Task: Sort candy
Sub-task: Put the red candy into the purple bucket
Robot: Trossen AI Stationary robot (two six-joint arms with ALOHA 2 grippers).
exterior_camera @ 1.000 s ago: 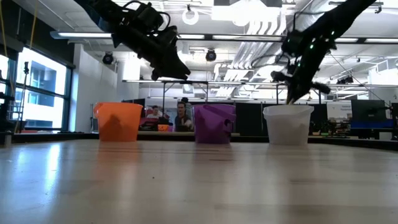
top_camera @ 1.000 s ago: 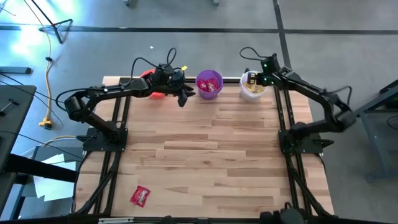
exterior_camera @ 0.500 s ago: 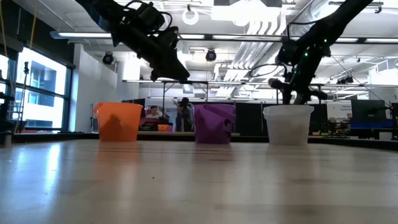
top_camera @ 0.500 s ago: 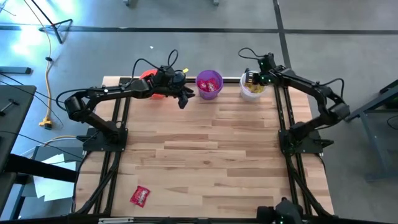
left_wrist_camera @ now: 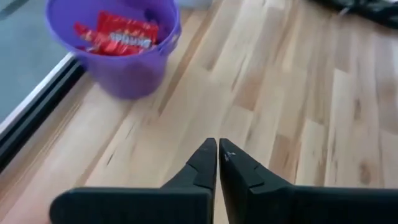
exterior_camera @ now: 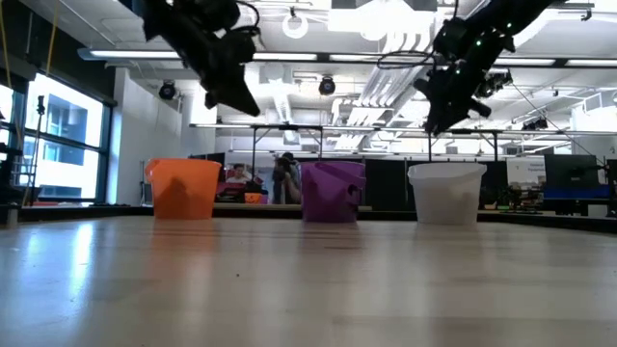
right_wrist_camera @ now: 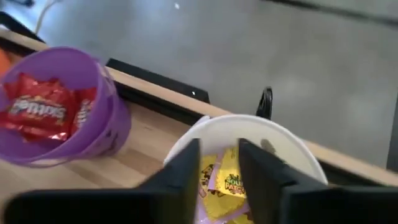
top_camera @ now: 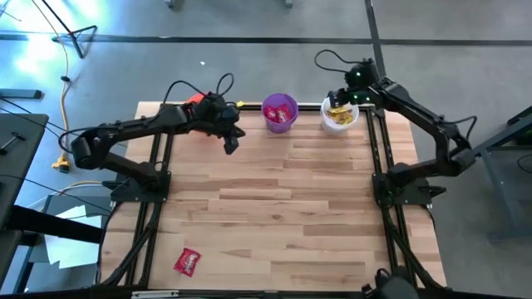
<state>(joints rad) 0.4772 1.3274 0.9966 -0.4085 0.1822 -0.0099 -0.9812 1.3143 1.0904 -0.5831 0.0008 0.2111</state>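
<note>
The candy shows as red packets [left_wrist_camera: 115,34] in the purple cup [top_camera: 279,114], yellow packets [right_wrist_camera: 224,183] in the white cup [top_camera: 339,118], and one red packet [top_camera: 188,262] lying flat near the table's near left corner. An orange cup [exterior_camera: 183,188] stands at the far left, partly hidden by my left arm in the high view. My left gripper [left_wrist_camera: 217,146] is shut and empty, hovering over bare wood left of the purple cup. My right gripper [right_wrist_camera: 217,152] is open, hanging above the white cup with nothing between its fingers.
The three cups stand in a row along the table's far edge [top_camera: 249,106]. The wide wooden tabletop [top_camera: 274,208] stretches from them to the near edge. People and desks show in the room behind the table in the low view.
My right gripper has opened and risen from the white cup's mouth to well above it, rolling as it went. My left gripper has shut and drawn away from the purple cup, toward the table's left and a little nearer, staying at about the same height.
</note>
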